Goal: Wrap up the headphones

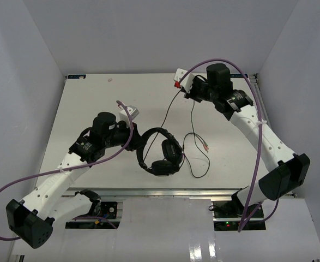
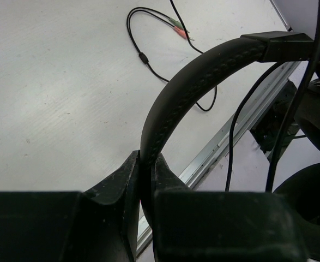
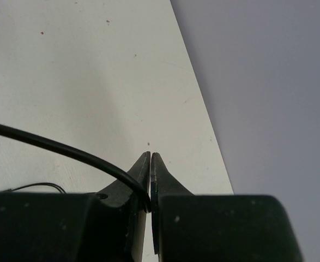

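Headphones (image 1: 160, 153) are sitting in my left tool (image 2: 146, 164) right now, near the front middle of the worktop (image 1: 94, 98). It's clamping down on the headband (image 2: 192, 82), fingers squeezing either side of the padded arch. Can't tell if the ear cups (image 1: 169, 150) are touching the surface or hanging just off it.

My right tool (image 3: 150, 155) is pinching the cord (image 3: 67, 148) tight, out at the far side, right of centre. So the bit that matters: the cord is running from the cups up and away to the right tool, long axis going near-centre to far-right. The slack is looping back down beside the cups, with the reddish tips (image 1: 206, 147) lying on the worktop.

I'm guessing the right arm is going to be doing the winding, since it's the one carrying cord that has to come back around the headband.
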`<act>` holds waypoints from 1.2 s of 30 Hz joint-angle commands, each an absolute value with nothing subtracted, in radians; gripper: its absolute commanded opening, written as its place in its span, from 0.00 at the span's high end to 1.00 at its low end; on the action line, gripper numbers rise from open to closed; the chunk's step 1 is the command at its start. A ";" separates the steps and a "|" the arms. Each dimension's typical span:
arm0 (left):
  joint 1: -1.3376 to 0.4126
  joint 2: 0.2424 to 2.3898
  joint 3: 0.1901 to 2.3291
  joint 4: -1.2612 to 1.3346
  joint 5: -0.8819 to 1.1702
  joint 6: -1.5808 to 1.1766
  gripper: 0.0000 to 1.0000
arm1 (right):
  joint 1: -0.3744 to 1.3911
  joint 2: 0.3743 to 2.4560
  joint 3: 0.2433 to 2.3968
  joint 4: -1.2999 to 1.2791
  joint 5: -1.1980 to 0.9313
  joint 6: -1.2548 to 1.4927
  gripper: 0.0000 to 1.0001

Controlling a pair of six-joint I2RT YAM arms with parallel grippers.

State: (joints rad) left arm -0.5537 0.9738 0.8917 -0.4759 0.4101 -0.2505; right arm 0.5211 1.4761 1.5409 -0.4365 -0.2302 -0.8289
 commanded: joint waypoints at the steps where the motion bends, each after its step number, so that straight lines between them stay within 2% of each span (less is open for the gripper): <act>1: -0.554 0.938 0.917 -0.493 0.419 -0.246 1.00 | 0.470 1.424 1.505 -0.388 -0.308 -0.780 0.92; 16: -0.554 0.925 1.004 -0.523 0.454 -0.263 1.00 | 0.392 1.397 1.320 -0.346 -0.438 -0.702 0.92; 27: -0.554 0.910 1.118 -0.540 0.436 -0.333 1.00 | 0.341 1.367 1.141 -0.226 -0.694 -0.539 0.92; 33: -0.554 0.953 1.181 -0.487 0.463 -0.401 1.00 | 0.344 1.338 1.010 0.017 -0.875 -0.267 0.92; 36: -0.554 0.975 1.210 -0.436 0.457 -0.453 1.00 | 0.357 1.343 0.935 0.249 -0.926 -0.052 0.92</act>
State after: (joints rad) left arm -0.5537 0.9669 1.1364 -0.5436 0.4223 -0.3563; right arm 0.3484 1.3653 0.9949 -0.0712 -0.7970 -0.3460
